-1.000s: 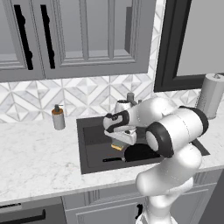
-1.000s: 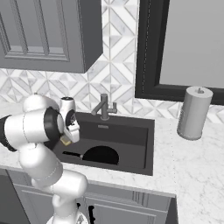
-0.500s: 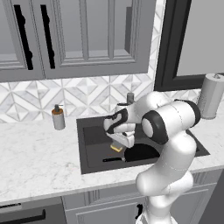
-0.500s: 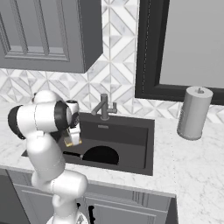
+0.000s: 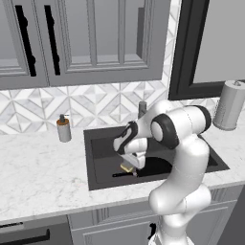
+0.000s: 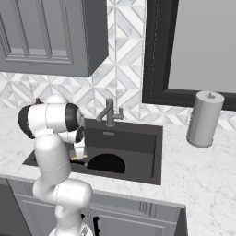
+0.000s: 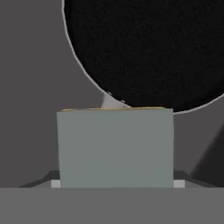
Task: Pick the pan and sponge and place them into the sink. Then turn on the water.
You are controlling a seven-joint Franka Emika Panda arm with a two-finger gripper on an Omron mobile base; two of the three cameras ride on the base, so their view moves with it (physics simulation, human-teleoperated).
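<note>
The black pan (image 5: 160, 165) lies in the dark sink (image 5: 99, 143), its thin handle pointing left. My gripper (image 5: 129, 162) reaches down into the basin just left of the pan, shut on the sponge (image 5: 127, 168), whose yellow edge shows under the hand. From the right base view the gripper (image 6: 78, 154) and sponge (image 6: 77, 157) hang beside the pan (image 6: 106, 164) in the sink (image 6: 138, 148). Looking along the hand, the grey-green sponge (image 7: 114, 146) spans the space between my fingertips (image 7: 54, 183), with the pan (image 7: 148, 48) beyond it. No water runs from the faucet (image 5: 142, 108).
A soap dispenser (image 5: 63, 128) stands on the marble counter left of the sink. A paper towel roll (image 5: 229, 105) stands at the right, near the dark window frame. The faucet (image 6: 109, 113) rises behind the basin. Grey cabinets hang above.
The hand has swung down and toward the front of the sink with the sponge, the elbow folding in above it. The pan has stayed put.
</note>
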